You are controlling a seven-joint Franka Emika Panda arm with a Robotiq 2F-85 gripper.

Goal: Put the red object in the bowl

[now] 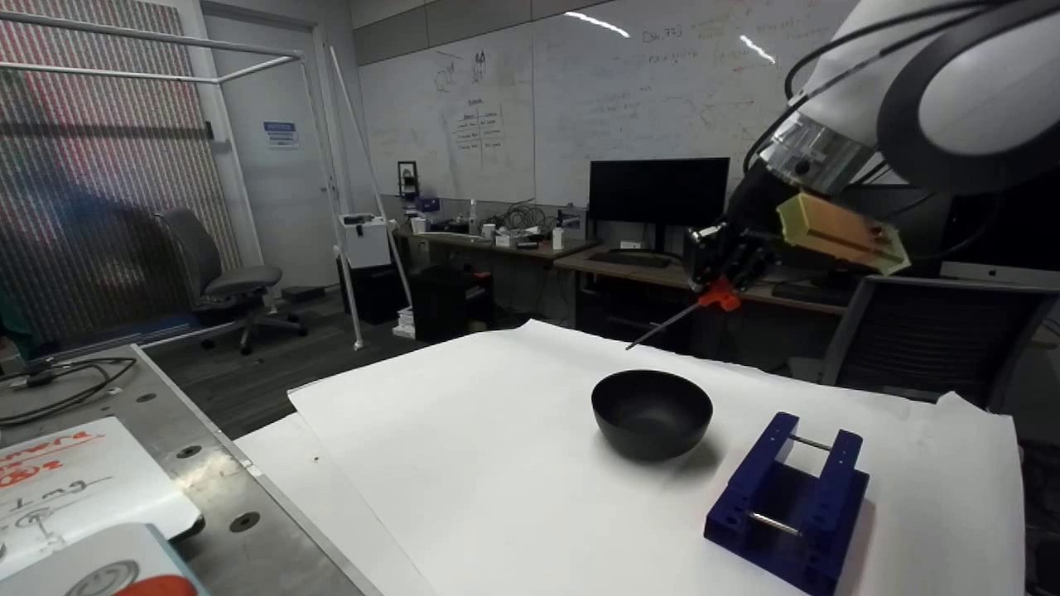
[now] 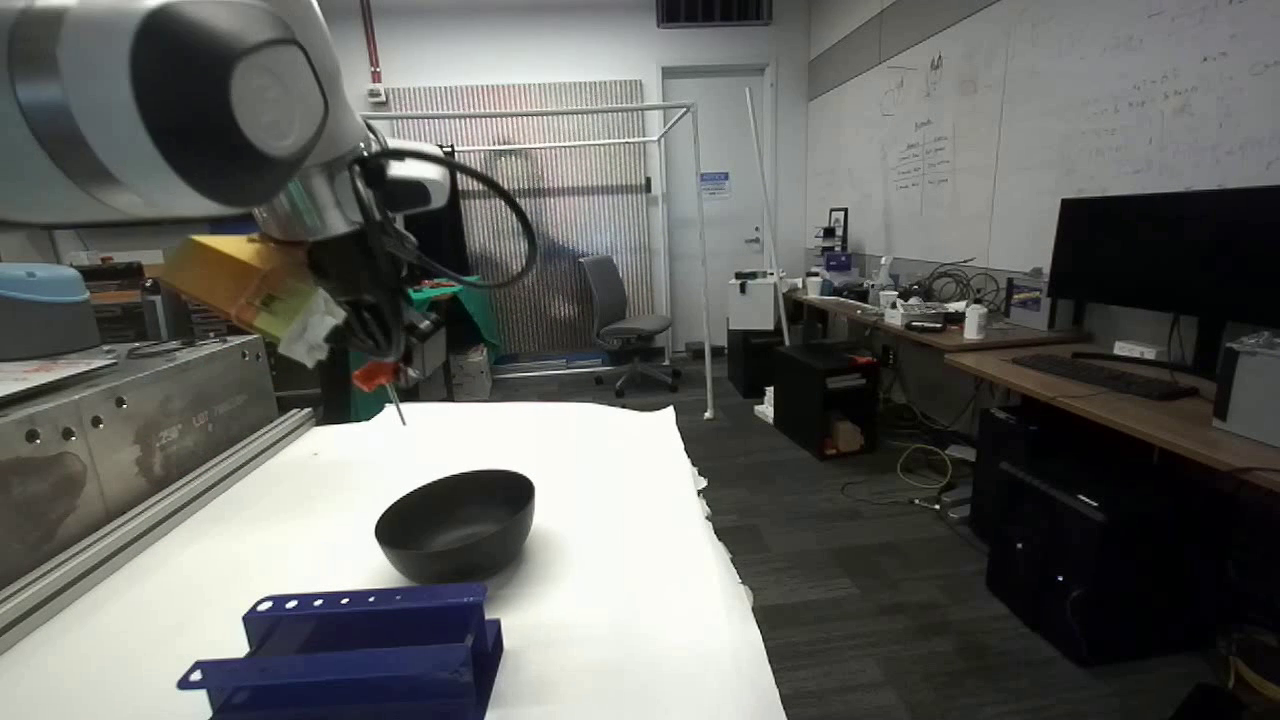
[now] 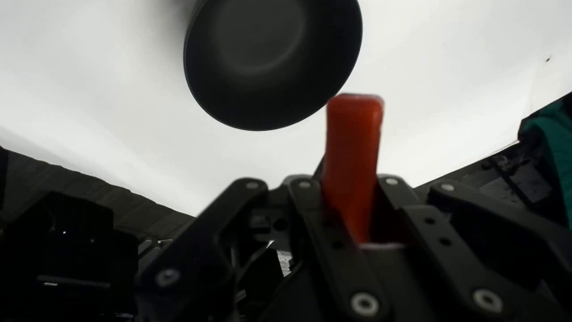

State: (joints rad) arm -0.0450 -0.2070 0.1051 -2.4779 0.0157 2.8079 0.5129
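Note:
The red object is a red-orange handle with a thin grey shaft, and it shows in both exterior views (image 1: pixel 719 294) (image 2: pixel 374 375). My gripper (image 1: pixel 714 277) is shut on its handle and holds it in the air, the shaft pointing down at a slant. In the wrist view the red handle (image 3: pixel 353 143) stands between the black fingers (image 3: pixel 348 183). The round black bowl (image 1: pixel 652 418) sits on the white-covered table below the gripper and apart from the shaft tip. The bowl also shows in an exterior view (image 2: pixel 455 530) and the wrist view (image 3: pixel 263 98). Its visible inside is bare.
A dark blue rack (image 1: pixel 787 505) stands on the white table cover (image 1: pixel 464 463) near the bowl. A metal bench (image 1: pixel 224 488) runs along one table side. An orange-yellow box (image 1: pixel 840 234) is attached at the wrist. A chair (image 1: pixel 944 339) stands by the far table edge.

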